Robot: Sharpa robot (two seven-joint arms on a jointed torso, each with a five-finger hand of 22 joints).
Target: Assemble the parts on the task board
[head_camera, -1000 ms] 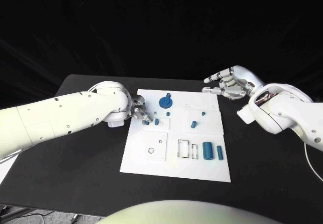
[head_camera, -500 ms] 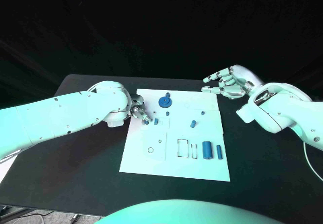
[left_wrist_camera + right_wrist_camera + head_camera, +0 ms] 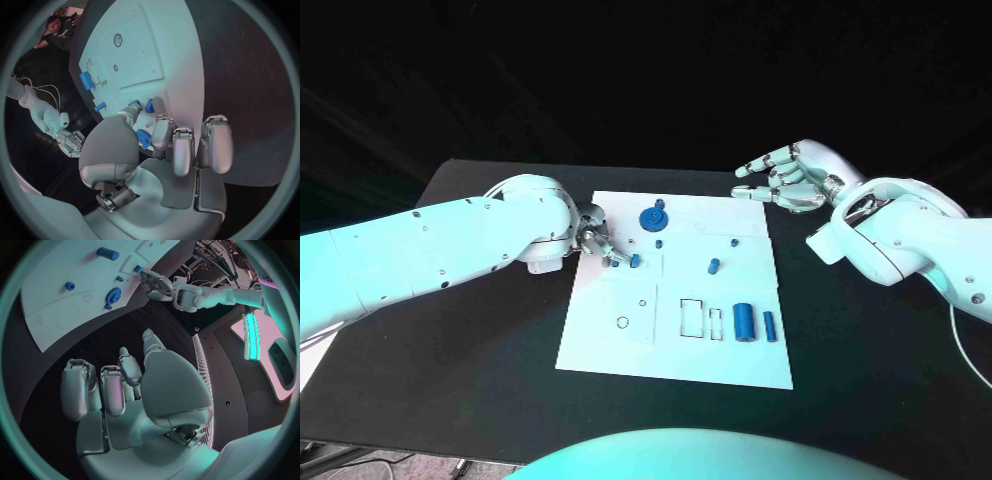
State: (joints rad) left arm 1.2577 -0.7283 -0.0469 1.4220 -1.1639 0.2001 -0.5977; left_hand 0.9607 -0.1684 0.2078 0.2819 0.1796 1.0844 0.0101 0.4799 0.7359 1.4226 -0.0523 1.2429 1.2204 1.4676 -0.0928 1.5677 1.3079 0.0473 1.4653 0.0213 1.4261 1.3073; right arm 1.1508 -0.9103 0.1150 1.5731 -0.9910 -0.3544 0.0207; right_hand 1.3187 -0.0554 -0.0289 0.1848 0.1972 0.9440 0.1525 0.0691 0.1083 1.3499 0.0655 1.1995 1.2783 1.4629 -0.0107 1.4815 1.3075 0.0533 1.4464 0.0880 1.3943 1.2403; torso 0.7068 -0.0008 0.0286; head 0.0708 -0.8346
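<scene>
Blue and small, a part (image 3: 633, 260) stood near the left edge of the white task board (image 3: 678, 345), which lay in the middle of the black table (image 3: 473, 330). The left hand (image 3: 597, 240) was right beside this part, fingers bent down toward it; whether they pinched it or another small piece just beside it could not be told, though the left wrist view showed fingertips (image 3: 134, 106) close against a blue part (image 3: 149, 105). Doing this step well would likely mean keeping the piece upright over its seat and pressing straight down, not sideways.

Further across the board, a blue gear (image 3: 653, 216) sat near the far edge, a short peg (image 3: 714, 266) stood mid-board, and two blue cylinders (image 3: 744, 322) lay side by side just next to two rectangular recesses (image 3: 692, 317); those recesses and a small round hole (image 3: 622, 321) held nothing.

Beyond the board's far right corner, the right hand (image 3: 783, 180) hovered above the table with fingers spread loosely, holding nothing.
</scene>
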